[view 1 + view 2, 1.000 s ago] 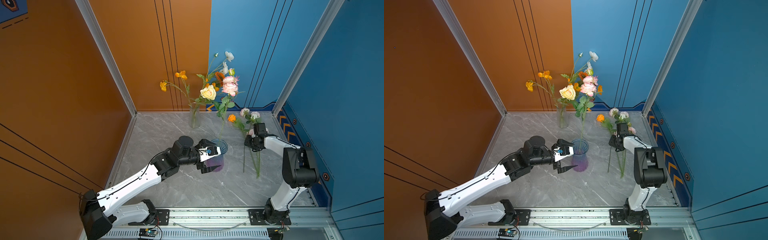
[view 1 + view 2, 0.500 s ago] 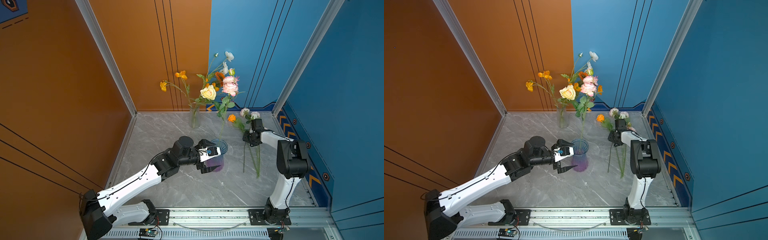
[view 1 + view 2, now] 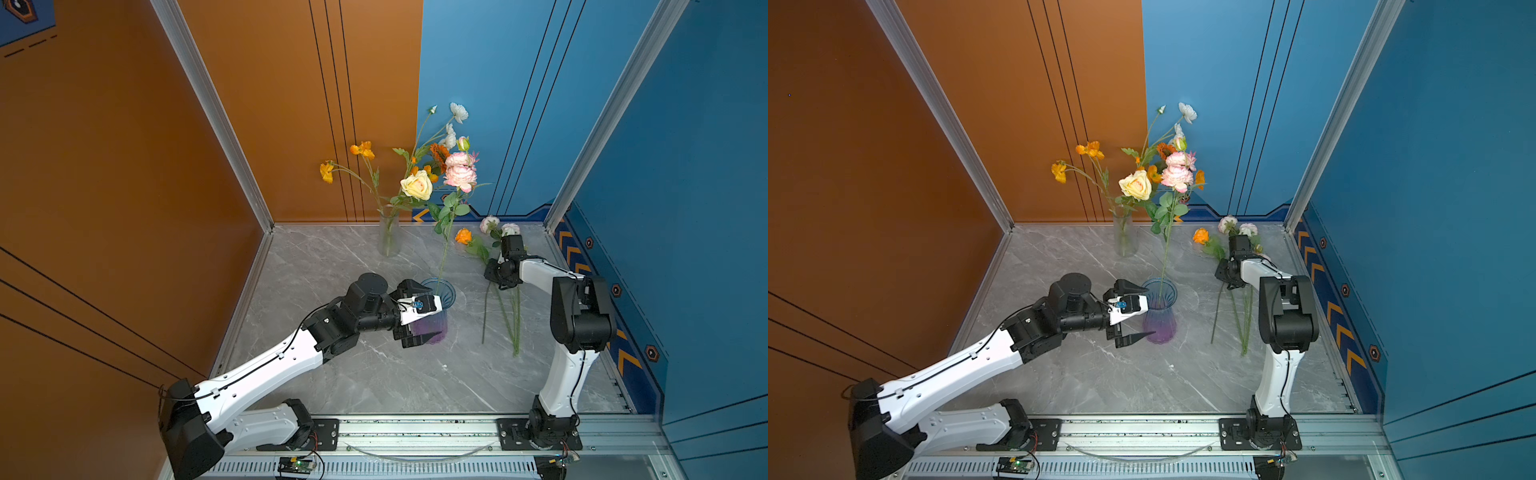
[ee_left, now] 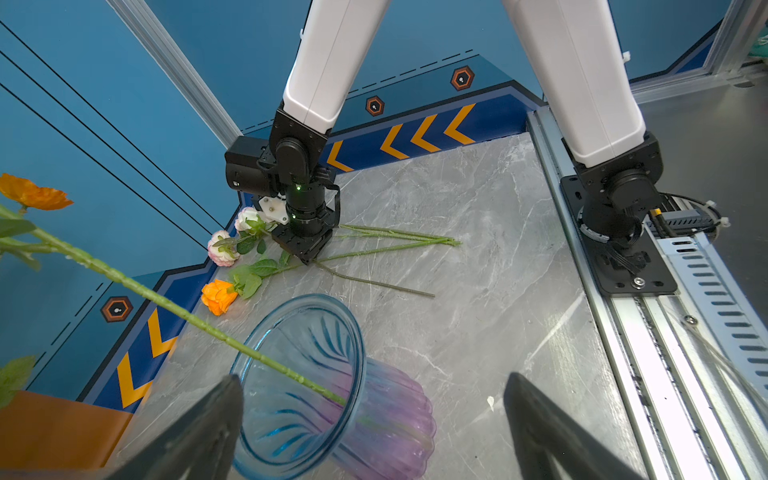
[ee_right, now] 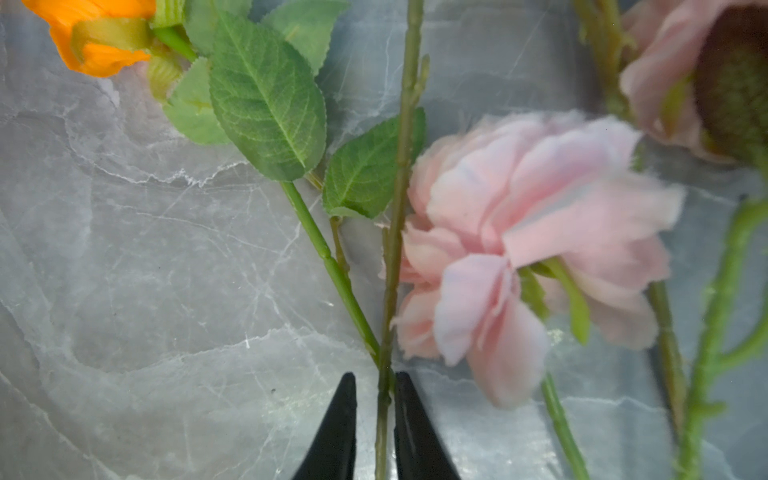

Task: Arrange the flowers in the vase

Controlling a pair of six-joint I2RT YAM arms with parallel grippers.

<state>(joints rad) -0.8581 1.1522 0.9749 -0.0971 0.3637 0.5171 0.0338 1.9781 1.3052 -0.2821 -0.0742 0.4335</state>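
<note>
A blue-and-purple glass vase (image 3: 441, 329) (image 3: 1160, 326) (image 4: 332, 399) stands mid-table with one pink flower (image 3: 459, 176) upright in it. My left gripper (image 3: 417, 312) (image 3: 1147, 310) (image 4: 374, 399) is open, its fingers either side of the vase without touching it. More flowers lie at the right: an orange one (image 3: 462, 235) (image 4: 218, 296) (image 5: 95, 37) and pink ones (image 3: 489, 223) (image 5: 532, 232). My right gripper (image 3: 495, 283) (image 3: 1227, 283) (image 5: 376, 382) is down on them. Its jaws stand narrowly apart around one green stem (image 5: 385, 324), with a slim gap on one side.
A clear glass vase (image 3: 389, 235) at the back holds cream, orange and white blooms. The loose stems (image 3: 515, 328) reach toward the front right. Orange and blue walls close in on three sides, and a metal rail (image 3: 415, 432) runs along the front.
The right gripper's jaws have narrowed around the stem, and the right arm's elbow has drawn in slightly. The left arm and the vase have not moved.
</note>
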